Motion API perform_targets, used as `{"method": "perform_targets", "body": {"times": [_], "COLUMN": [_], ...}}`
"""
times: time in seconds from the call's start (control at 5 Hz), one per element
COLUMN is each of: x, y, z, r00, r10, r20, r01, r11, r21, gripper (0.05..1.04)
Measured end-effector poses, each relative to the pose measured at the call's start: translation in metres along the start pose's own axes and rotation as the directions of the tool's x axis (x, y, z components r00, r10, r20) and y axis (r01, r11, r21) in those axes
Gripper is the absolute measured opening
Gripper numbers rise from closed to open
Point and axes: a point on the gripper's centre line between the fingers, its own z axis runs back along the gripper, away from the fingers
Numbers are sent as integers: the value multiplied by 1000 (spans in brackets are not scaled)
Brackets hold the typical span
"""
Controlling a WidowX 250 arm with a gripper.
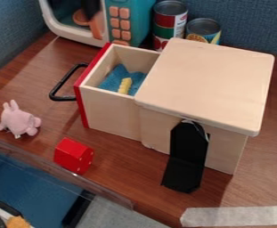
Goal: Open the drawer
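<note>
The drawer was seen pulled well out at the left of the wooden cabinet, so the opening was judged essentially done, with little left, while whether the gripper at the top edge was parted or closed could not be told.

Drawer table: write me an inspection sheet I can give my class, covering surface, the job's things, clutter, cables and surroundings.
Surface: brown wood-grain table, with pale tape at its near right.
Drawer: open, out to the left of the box; blue cloth and a yellow piece inside.
Handle: black, on the red front.
Clutter: pink plush, red block; black bracket at the box's near side.
Cables: thin strand at the bracket's top; cannot tell if it is a cable.
Surroundings: toy microwave, two cans, blue partition behind.
</note>
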Motion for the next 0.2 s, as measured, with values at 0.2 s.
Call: {"method": "perform_targets", "body": {"times": [0.2], "x": [6], "y": [-31], "z": [0], "r00": [1000], "r10": [10], "r20": [-12], "r01": [-10], "r11": [1000], "r21": [-25], "gripper": [1000]}}
